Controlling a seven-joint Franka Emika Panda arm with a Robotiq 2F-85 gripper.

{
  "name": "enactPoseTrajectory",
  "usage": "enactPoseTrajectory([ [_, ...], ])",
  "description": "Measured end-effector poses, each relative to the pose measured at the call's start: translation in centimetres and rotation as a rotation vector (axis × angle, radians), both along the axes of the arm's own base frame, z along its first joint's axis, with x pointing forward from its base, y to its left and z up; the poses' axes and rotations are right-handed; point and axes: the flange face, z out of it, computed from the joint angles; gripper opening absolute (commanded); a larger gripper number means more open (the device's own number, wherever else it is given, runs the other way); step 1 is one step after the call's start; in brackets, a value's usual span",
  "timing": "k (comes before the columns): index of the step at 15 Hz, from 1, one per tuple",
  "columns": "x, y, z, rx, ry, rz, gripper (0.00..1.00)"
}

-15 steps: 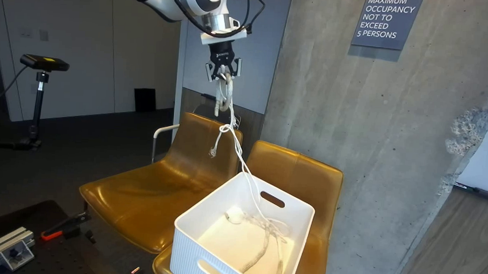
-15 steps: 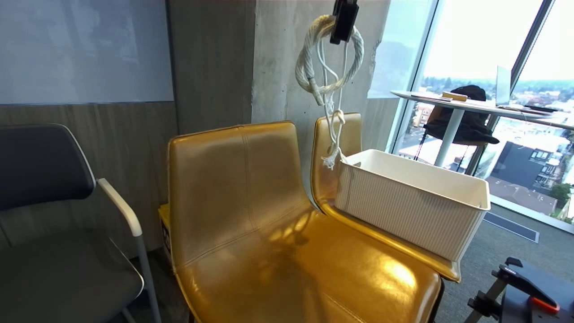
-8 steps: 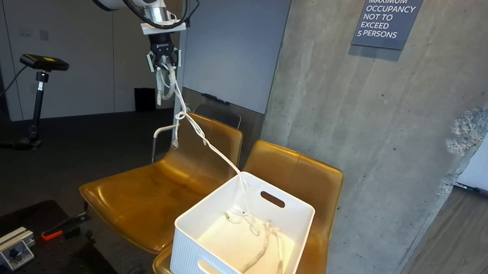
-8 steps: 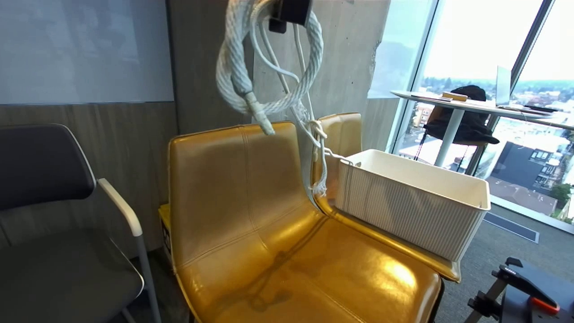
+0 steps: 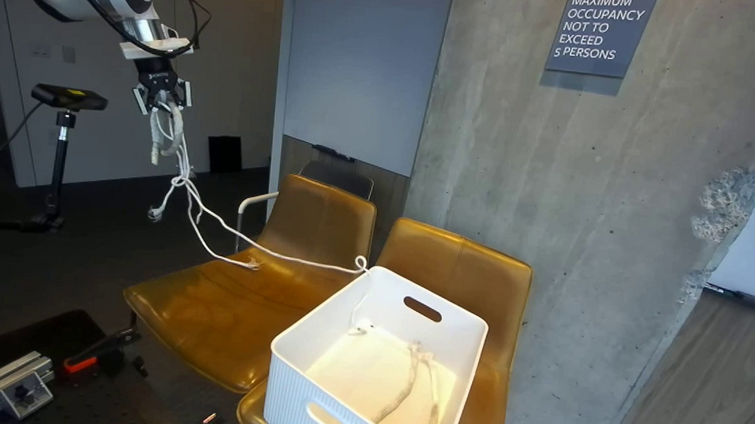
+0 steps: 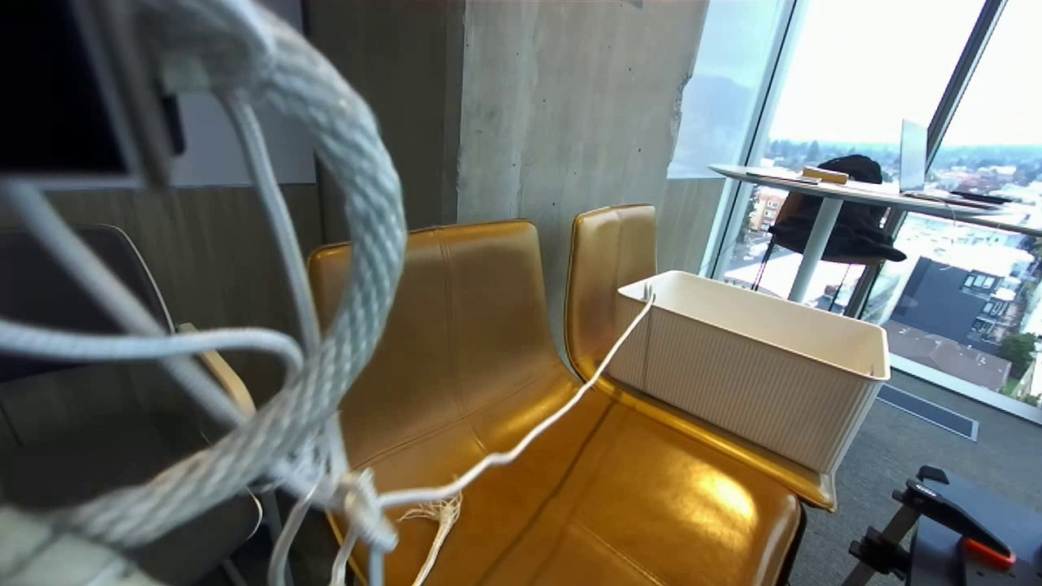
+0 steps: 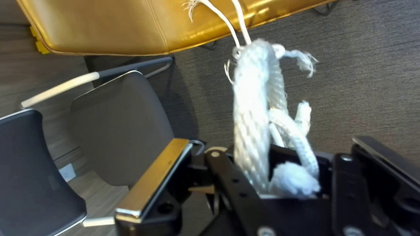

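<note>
One Robotiq gripper (image 5: 163,101), upper left of the frame in an exterior view, grasping a coiled white braided rope (image 7: 252,111), its jaws clenched; coil hanging below the gripper, with a knot (image 5: 181,181) beneath it; thin white cord (image 7: 241,21) leading from the knot over the seat of a tan leather chair (image 5: 242,311) to the corner of a white ribbed bin (image 5: 293,388), lower centre; beige rope (image 5: 406,385) on the bin's floor.

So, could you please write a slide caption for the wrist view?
Gripper holding white rope, gray chair and tan chair in the background.
</note>
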Motion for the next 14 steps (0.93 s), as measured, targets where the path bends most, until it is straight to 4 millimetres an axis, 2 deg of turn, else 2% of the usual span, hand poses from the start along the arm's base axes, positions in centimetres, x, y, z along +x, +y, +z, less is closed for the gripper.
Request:
enactPoseTrajectory([
  [1, 0.1, 0.4, -1.3, -0.013, 0.01, -0.005, 0.0],
  [3, 2.1, -1.4, -3.0, -0.036, 0.024, -0.044, 0.0],
  [5, 5.4, -5.8, -3.4, -0.051, 0.022, -0.122, 0.0],
  [7, 8.6, -11.3, -3.0, -0.051, 0.023, -0.214, 0.0],
  [9, 10.9, -17.1, -2.7, -0.041, 0.037, -0.306, 0.0],
  [11, 11.9, -21.9, -3.6, -0.024, 0.069, -0.377, 0.0],
  [14, 11.5, -26.5, -7.7, 0.001, 0.14, -0.441, 0.0],
])
